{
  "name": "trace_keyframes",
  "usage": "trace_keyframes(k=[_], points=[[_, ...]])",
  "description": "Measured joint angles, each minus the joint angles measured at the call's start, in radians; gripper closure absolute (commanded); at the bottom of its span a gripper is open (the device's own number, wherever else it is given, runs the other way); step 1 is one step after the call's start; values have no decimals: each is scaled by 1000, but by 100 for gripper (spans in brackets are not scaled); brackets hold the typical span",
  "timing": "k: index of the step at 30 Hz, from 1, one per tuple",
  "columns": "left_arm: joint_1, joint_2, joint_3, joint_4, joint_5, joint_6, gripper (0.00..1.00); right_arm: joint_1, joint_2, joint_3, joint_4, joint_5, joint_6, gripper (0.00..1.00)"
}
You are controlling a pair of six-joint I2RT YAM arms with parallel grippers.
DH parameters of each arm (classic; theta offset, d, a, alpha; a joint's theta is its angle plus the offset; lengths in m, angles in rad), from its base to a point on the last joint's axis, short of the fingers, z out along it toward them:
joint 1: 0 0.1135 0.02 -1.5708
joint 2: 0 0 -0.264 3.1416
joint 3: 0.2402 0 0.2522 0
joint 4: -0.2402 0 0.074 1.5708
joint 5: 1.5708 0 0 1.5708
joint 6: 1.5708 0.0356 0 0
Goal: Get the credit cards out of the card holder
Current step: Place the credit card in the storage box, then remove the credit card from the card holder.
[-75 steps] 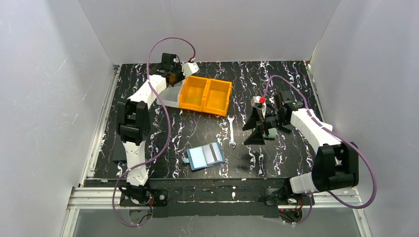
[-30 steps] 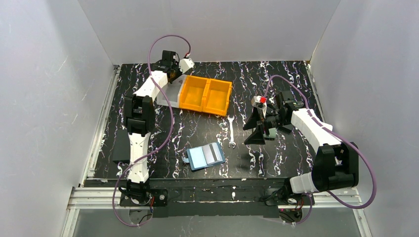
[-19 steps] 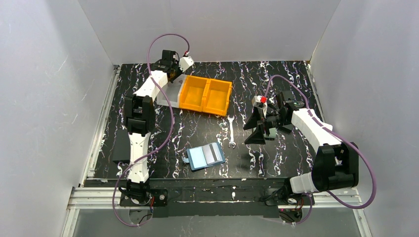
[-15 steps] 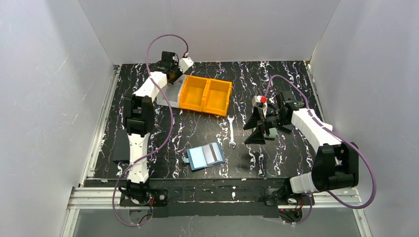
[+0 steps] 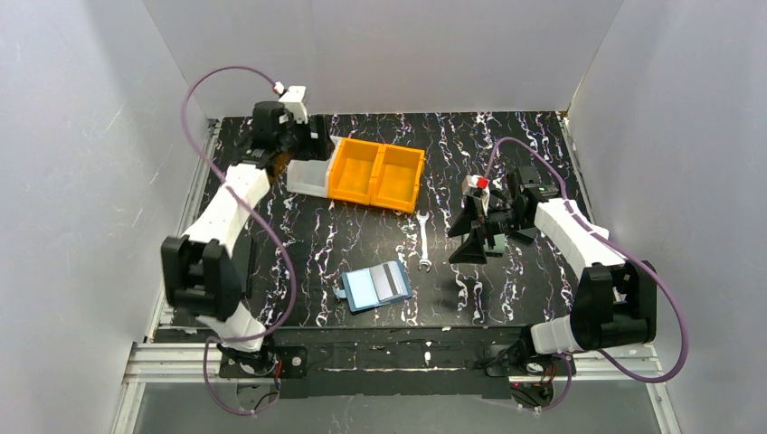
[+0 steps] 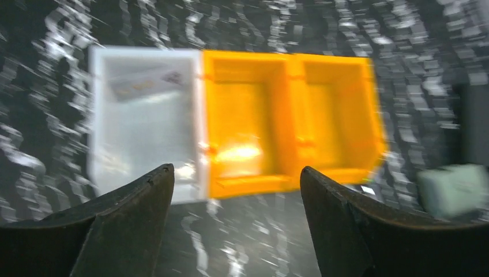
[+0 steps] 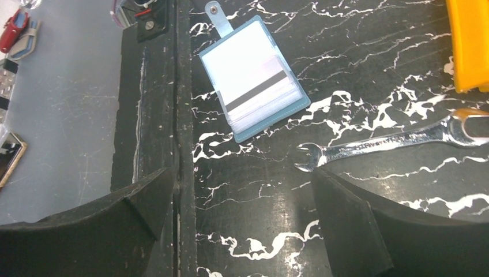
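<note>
Though overhead hides it, card [image 6: 141,85] in bin [image 6: 144,135]

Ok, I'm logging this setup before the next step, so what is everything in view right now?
card holder: one, blue, lying open, near middle of the table
credit card: one showing, pale with a dark stripe, in the card holder
pale card: one, blurred, seemingly in the white bin
orange bin: one, two compartments, far left-centre
white bin: one, against the orange bin's left side
wrench: one, silver, between card holder and right arm
grey-green object: one, blurred, right of the orange bin
table: one, black with white veins
left gripper: open, above the bins
right gripper: open, above the table by the wrench
</note>
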Motion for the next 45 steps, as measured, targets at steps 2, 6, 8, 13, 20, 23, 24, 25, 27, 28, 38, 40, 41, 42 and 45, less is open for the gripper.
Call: trace_keyframes(k=[2,6,8,13,20,23,24,25,27,28,38,40,41,42,45], points=[[5,-105,-98,49,81,-151,20,-10,0,-1,0,11,-1,2],[11,-257,-354,139,225,-377,20,-21,0,-8,2,28,-3,2],[6,-319,-479,135,258,-444,20,-25,0,-8,4,39,-3,2],[-50,-538,-614,9,253,-502,20,-26,0,-8,7,63,-3,2],[-198,-903,-665,-60,195,-548,22,-27,-24,-36,17,82,-7,2],[-259,-939,-698,-105,164,-578,22,-27,-38,-44,27,87,-7,2],[-284,-942,-706,-126,143,-589,22,-27,-42,-45,30,88,-7,2],[-311,-941,-717,-142,123,-597,22,-27,-45,-47,31,88,-7,2],[-367,-945,-738,-178,82,-614,22,-27,-47,-53,35,88,-8,2],[-400,-949,-747,-193,61,-625,22,-27,-47,-56,35,88,-8,2],[-660,-867,-757,-227,-147,-714,22,-27,-51,-80,53,84,-24,2],[-681,-842,-758,-220,-165,-727,22,-27,-51,-82,55,83,-25,2],[-684,-838,-763,-209,-172,-732,22,-27,-51,-84,55,83,-26,2],[-687,-839,-771,-197,-178,-741,22,-27,-51,-85,55,84,-26,2],[-688,-853,-811,-140,-186,-771,21,-27,-51,-86,55,80,-26,2]])
